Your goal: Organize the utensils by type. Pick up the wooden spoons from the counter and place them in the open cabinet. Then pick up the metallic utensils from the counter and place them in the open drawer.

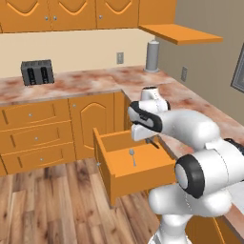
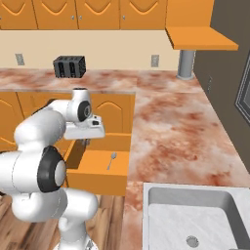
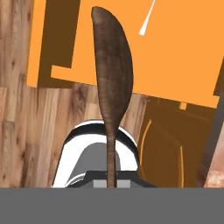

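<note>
Above the open drawer (image 1: 138, 178), my gripper (image 1: 151, 140) hung with its fingers clamped together on the thin handle of a dark brown spoon-shaped utensil (image 3: 111, 87), whose blade pointed away from the hand. One small metal spoon (image 1: 132, 156) lay on the drawer floor, near the middle, just beside the spot under my hand.

Procedure for the release, as I judged it:
- Lower until the utensil's tip is inside the drawer walls, to the near side of the metal spoon.
- Tilt the utensil toward flat before parting the fingers, so that it does not bounce over the front.
- Lift straight up afterwards, well apart from the counter (image 2: 180, 127) edge to the right.

Limits of what I could read: the arm covered the right part of the drawer from the left base camera. The held utensil looked grained and dark, so it was wood, not metal. The cabinet (image 2: 200, 38) presented its shelf from above; its top was bare.
</note>
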### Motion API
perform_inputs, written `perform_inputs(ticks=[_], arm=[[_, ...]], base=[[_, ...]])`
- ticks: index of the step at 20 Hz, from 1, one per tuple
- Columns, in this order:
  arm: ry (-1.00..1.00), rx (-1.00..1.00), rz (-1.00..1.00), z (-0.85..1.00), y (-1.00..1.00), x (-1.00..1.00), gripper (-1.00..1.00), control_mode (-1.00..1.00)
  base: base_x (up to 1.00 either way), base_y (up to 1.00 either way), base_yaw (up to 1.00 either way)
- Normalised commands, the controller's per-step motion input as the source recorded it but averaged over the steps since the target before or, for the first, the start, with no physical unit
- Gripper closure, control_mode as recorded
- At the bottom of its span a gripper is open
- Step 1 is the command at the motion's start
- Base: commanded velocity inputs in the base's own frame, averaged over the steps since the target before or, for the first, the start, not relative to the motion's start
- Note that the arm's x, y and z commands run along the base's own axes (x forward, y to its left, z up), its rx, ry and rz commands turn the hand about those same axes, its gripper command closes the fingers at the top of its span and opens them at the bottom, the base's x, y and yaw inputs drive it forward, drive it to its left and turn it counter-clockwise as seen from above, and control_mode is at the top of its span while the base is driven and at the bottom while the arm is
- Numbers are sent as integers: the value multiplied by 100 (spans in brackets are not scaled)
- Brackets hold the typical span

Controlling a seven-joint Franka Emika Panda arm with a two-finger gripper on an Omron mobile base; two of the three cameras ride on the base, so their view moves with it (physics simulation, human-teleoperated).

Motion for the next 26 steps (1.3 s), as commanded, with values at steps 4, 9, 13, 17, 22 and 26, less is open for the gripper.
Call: perform_inputs(ticks=[4, 9, 13, 17, 22, 26], arm=[[1, 0, 0, -46, 15, 43, 100, -100], [-8, 3, 0, -48, 0, 7, 100, -100], [-12, 5, 0, -39, 0, 20, 100, -100], [-8, 3, 0, -45, 0, 21, 100, -100], [0, 0, 0, -61, 4, 31, 100, -100], [0, 0, 0, -59, 6, 31, 100, -100]], base=[[0, 0, 0], [0, 0, 0], [0, 0, 0], [0, 0, 0], [0, 0, 0], [0, 0, 0]])
